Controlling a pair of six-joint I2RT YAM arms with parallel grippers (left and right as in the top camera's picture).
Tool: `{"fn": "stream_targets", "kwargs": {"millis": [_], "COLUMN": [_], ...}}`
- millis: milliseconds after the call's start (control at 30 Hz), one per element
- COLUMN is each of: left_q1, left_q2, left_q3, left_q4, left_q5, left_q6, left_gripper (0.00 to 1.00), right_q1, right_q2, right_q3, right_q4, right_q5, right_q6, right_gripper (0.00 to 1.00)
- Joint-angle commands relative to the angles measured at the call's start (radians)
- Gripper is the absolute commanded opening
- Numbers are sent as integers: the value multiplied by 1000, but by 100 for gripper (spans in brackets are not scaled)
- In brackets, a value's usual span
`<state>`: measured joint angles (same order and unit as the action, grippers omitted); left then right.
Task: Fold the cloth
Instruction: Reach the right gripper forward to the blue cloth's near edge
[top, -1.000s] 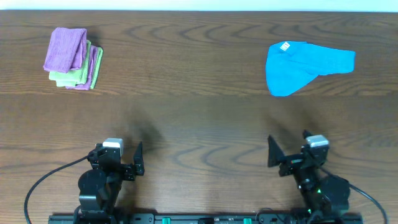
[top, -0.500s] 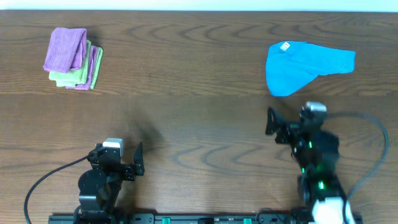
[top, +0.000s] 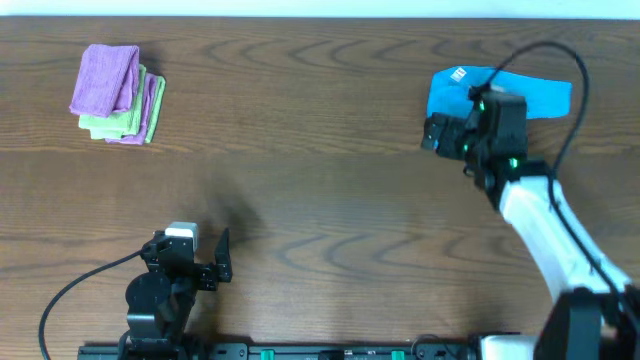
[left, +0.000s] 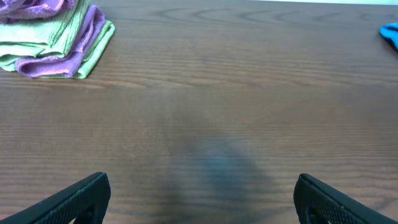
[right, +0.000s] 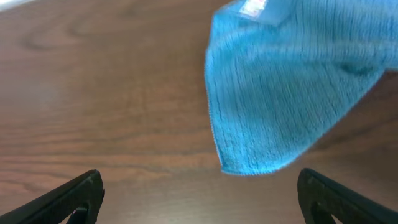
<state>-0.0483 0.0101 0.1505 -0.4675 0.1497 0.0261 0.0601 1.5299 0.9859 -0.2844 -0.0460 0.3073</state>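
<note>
A blue cloth (top: 448, 98) with a small white tag lies crumpled at the far right of the table; the right wrist view shows it (right: 286, 93) just ahead of the fingers. My right gripper (top: 447, 138) is open and empty, hovering over the cloth's near left edge and hiding part of it. My left gripper (top: 222, 260) is open and empty near the front left of the table, far from the cloth. A sliver of the blue cloth shows at the right edge of the left wrist view (left: 392, 34).
A stack of folded purple and green cloths (top: 118, 82) sits at the far left, also in the left wrist view (left: 53, 34). The brown wooden table (top: 320, 190) spreads between the two arms. The right arm's black cable arcs above the blue cloth.
My right arm has reached forward from the front of the table to the blue cloth. The left arm and both cloth piles have not moved.
</note>
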Motion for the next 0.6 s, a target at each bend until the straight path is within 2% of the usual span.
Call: {"fn": "stream_targets", "kwargs": {"millis": [0,200,267,400,500,567], "left_q1": [4,4,4,4,4,4], "left_q2": [-6,-6,-6,-6,-6,-6], "left_q3": [-18,-18,-18,-18,-18,-18], "left_q4": [-2,-2,-2,-3,-2,-2], "left_q5": [-3,-3,-3,-3,-3,-3], "left_q6": [-4,-4,-4,-4,-4,-4], "left_gripper": [95,95,95,96,95,95], "right_q1": [-7,-7,-6,-6,-5,5], "right_q2": [84,212,222,223,225,229], "right_q3": [124,253,253,249,249,249], "right_q4": [-93,-284,-296,-294,-295,-301], "right_q5": [23,-34,-85,-146,-137,-53], "right_q6": [10,-59,-117,-123,-204,-219], "right_gripper": [99,99,99,99,99,99]}}
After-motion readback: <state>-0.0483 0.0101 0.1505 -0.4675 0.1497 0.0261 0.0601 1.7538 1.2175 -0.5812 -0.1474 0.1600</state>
